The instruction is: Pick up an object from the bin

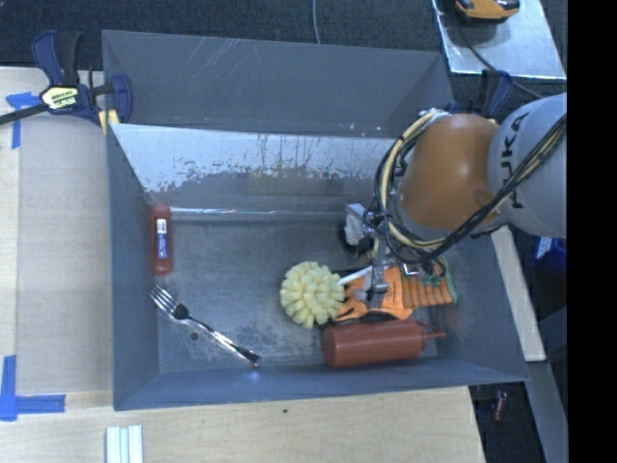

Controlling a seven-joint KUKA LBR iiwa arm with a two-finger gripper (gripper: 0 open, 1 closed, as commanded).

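1. You have the gripper (374, 283) low over an orange ribbed object (422, 295); spread or pressed together, you cannot tell.
2. Yellow knobbly ball (310, 293) sits just beside it, view-left.
3. Dark red bottle (376, 343) lies just nearer the camera.

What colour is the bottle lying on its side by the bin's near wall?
Dark reddish-brown all over. The bottle shows best in the camera view.
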